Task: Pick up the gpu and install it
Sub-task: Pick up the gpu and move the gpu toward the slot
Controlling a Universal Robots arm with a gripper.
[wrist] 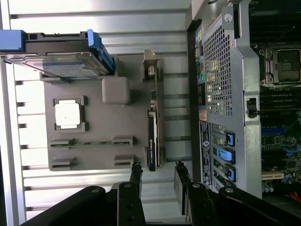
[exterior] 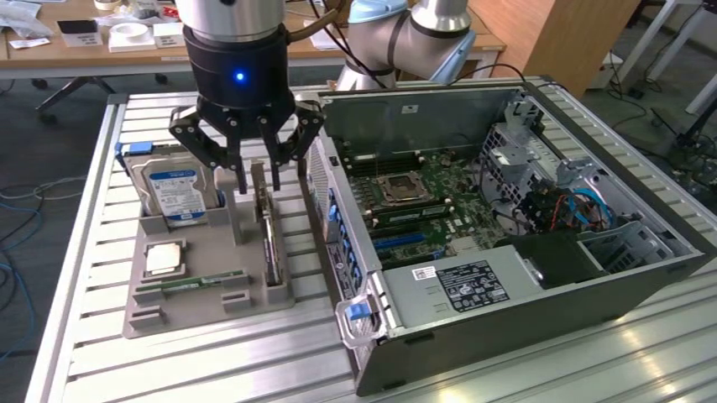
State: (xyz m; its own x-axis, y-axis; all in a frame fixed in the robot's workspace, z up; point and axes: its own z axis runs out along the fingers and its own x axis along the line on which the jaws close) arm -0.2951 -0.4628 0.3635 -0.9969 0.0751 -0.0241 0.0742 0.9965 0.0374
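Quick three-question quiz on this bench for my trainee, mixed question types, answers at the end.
1. True or false: the claw is shut on the gpu.
2. How does the gpu sit in the grey tray? A) flat on its face B) standing on edge C) hanging from the claw
3. Name the part with a blue label that stands upright in the tray.

Key:
1. False: the claw is open, above the gpu.
2. B.
3. The hard drive.
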